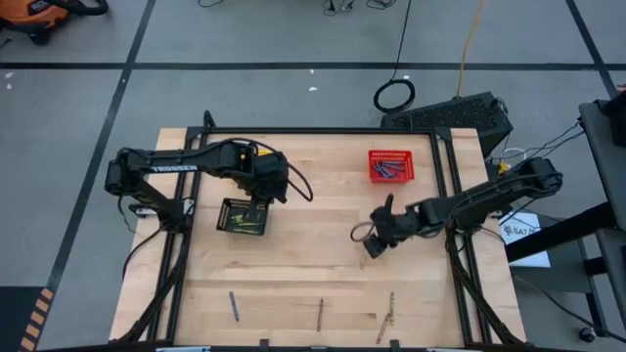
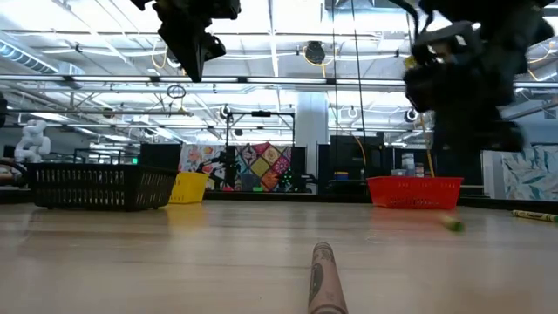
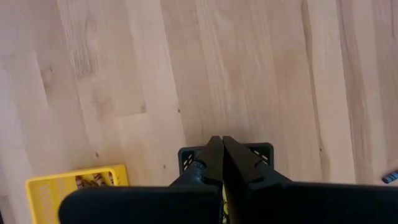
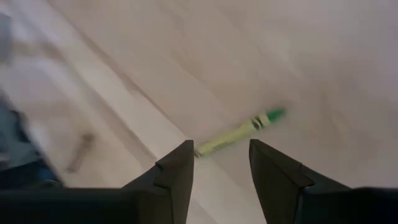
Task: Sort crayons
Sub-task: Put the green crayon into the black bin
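— Green crayon (image 4: 239, 132) lying on worktop (image 1: 323, 269), seen just beyond right claw (image 4: 221, 163); partly open, holding nothing.
— Left claw (image 3: 222, 155)? Pressed together above black basket (image 1: 244, 216), arm bent.

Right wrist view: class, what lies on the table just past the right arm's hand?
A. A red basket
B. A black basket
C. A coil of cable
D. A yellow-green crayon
D: a yellow-green crayon lies flat on the wooden table just beyond the open right hand, untouched by its fingers.
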{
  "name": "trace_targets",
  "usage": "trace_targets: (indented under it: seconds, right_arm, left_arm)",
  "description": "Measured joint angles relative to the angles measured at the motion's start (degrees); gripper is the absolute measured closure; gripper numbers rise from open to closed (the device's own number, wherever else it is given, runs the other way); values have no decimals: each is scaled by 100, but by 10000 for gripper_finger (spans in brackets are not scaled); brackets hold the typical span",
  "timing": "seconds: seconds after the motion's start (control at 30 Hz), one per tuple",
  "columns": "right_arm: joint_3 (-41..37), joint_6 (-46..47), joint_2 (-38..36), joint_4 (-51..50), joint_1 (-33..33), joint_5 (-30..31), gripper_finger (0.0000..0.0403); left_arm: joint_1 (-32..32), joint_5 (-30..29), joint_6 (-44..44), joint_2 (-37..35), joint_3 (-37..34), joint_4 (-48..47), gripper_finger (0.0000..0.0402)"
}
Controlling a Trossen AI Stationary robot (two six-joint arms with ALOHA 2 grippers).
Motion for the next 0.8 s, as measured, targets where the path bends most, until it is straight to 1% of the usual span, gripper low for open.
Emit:
trace_targets:
  seconds: [0.17,0.3,0.47,0.57,0.8]
  right_arm:
    - [0,1070,258,-709,582,-9,270]
    - [0,1633,475,-1014,912,6,270]
    - [17,2080,797,-1373,1165,-3,270]
    - [28,2177,959,-1434,1253,5,271]
    - [19,2280,965,-1415,1283,49,271]
  left_arm:
    - [0,0,-11,0,0,-7,401]
    - [0,0,-13,0,0,-9,401]
    - [0,0,-44,0,0,-9,401]
    - [0,0,-44,0,0,-9,401]
    - [0,0,-44,0,0,3,401]
